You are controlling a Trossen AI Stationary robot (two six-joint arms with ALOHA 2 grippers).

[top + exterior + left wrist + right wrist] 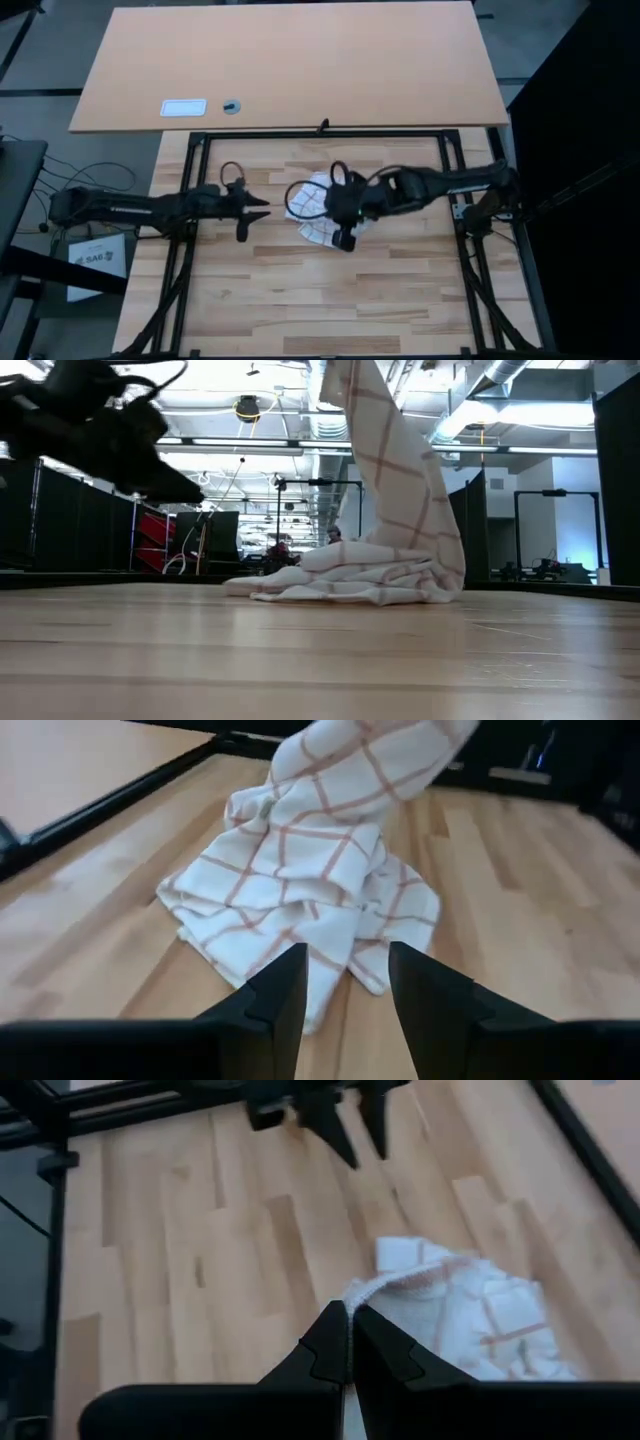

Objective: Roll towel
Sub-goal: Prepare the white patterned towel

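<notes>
Nearest in the low view, a light wooden worktop of jointed planks is seen, its grain running across. On it, a little farther back, the towel lies in a crumpled heap (white, with thin brown-orange check lines), one part drawn straight up out of the heap. That raised part is pinched by the right end effector, whose fingers are closed tight on the cloth's edge, above the middle of the worktop. The left end effector is held just off the heap on the left arm's side, its fingers parted with a moderate gap and nothing between them; the towel is not touched by it. From above, a black frame is seen around the worktop, and beyond it a second, plain tan table carrying a small white card. Farther off, a hall with dark partitions, ceiling ducts and strip lights can be made out.
</notes>
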